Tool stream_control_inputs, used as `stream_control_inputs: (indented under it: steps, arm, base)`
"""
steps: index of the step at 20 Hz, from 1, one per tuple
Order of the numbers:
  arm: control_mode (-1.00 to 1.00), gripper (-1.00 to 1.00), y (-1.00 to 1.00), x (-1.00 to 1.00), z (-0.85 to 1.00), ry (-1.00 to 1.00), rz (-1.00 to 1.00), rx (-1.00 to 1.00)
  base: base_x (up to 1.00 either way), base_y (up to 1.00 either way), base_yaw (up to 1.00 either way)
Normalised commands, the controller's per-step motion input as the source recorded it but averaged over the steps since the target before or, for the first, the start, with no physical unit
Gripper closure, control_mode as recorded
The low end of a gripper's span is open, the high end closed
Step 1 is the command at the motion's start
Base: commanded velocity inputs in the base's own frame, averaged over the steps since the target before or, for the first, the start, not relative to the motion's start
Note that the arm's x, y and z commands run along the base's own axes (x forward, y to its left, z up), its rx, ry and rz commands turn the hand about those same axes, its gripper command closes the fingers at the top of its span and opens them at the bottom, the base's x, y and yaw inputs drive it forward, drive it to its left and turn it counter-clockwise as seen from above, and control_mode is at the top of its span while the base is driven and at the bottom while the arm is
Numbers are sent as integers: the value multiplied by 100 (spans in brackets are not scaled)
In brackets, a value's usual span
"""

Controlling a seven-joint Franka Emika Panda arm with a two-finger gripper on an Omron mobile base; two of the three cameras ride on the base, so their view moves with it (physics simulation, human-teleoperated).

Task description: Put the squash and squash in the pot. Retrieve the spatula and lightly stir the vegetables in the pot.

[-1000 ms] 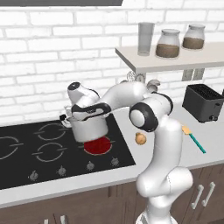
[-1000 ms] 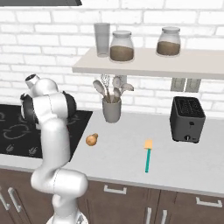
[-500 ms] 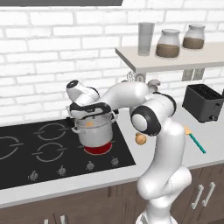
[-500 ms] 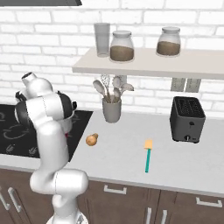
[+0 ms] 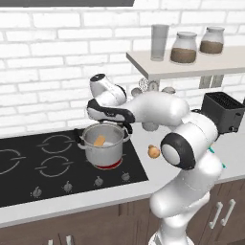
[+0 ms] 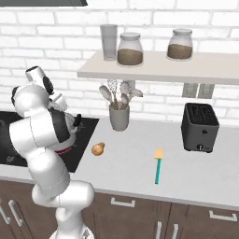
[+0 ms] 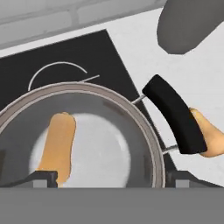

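Since a second ago I see the arm has lifted off the pot (image 5: 102, 146), and one squash (image 5: 99, 140) now lies loose inside it, leaning against the inner wall. My end effector (image 5: 98, 114) hangs just above the pot's rim; in the hand view its fingertips (image 7: 43, 178) stand spread far apart one over the pot's inside and one just outside its right rim, pinching nothing. That same view shows the long orange squash (image 7: 57, 146) resting on the pale pot floor toward one side, with the pot's black side handle (image 7: 174, 113) pointing out over the stove's edge. The pot sits on the reddish burner of the black cooktop (image 5: 28, 172). The second squash (image 6: 97, 149) lies on the counter (image 6: 200, 175) just beside the cooktop. The spatula (image 6: 158, 166) lies flat on the counter well apart from the pot, near the black toaster (image 6: 200, 127), blade toward the wall. A grey utensil holder (image 6: 119, 116) stands by the wall.
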Motion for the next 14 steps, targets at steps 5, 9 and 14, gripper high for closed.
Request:
stream_control_inputs:
  steps: [5,9,14]
  arm:
    - [-100,-100,-89,-100,90,0,0,19]
    - [-100,-100,-100,-88,22,3,0,10]
    - [-100,-100,-100,-22,-10,17,0,1]
  base:
    - [0,0,0]
    - [0,0,0]
    - [0,0,0]
